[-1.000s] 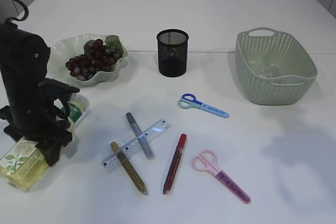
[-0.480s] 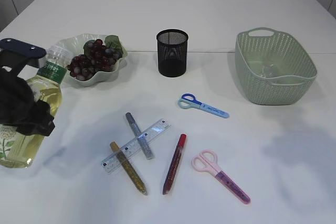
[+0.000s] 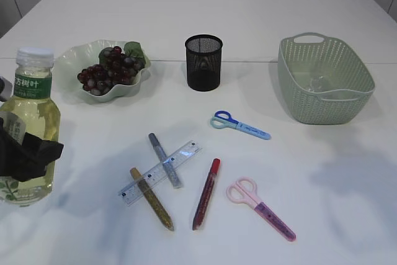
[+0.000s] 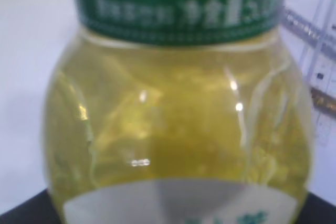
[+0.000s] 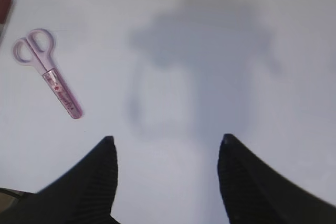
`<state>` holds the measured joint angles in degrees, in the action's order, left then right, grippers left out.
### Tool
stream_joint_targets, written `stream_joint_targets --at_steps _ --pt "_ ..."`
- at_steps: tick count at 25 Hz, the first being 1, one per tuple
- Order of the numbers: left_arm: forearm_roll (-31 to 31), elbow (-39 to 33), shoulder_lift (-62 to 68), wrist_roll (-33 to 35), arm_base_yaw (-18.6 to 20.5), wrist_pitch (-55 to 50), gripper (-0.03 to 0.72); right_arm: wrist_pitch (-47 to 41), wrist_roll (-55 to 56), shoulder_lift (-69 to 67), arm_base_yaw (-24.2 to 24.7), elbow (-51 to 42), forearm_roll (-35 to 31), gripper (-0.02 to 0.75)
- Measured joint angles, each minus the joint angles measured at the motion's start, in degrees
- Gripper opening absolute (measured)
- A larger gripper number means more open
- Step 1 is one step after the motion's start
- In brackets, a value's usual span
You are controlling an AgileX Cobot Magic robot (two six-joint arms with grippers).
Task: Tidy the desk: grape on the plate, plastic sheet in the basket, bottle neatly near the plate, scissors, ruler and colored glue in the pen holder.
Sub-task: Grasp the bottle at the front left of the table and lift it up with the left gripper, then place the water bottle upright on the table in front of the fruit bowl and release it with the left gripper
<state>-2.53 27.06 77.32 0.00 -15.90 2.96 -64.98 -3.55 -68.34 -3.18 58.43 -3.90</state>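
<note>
The left pincer (image 3: 25, 156) gripped the upright bottle (image 3: 28, 128) at the counter's (image 3: 310, 4) left edge. Only the right wrist view showed the right pincer (image 5: 167, 174), spread and empty, near pink scissors (image 5: 46, 72).

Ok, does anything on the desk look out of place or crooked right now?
The clear ruler lies slantwise across the silver glue pen and gold glue pen. Both scissors and the red glue pen lie loose outside the pen holder. Nothing spilled.
</note>
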Motion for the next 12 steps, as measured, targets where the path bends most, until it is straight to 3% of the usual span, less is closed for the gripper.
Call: stream_joint_targets --at_steps 7,12 --pt "0.7 -7.6 2.2 -1.0 0.0 33.1 0.459 0.0 0.0 0.0 0.0 0.0 0.0 0.476" --pt "1.0 -8.0 6.4 -1.3 0.0 45.6 0.459 0.0 0.0 0.0 0.0 0.0 0.0 0.476"
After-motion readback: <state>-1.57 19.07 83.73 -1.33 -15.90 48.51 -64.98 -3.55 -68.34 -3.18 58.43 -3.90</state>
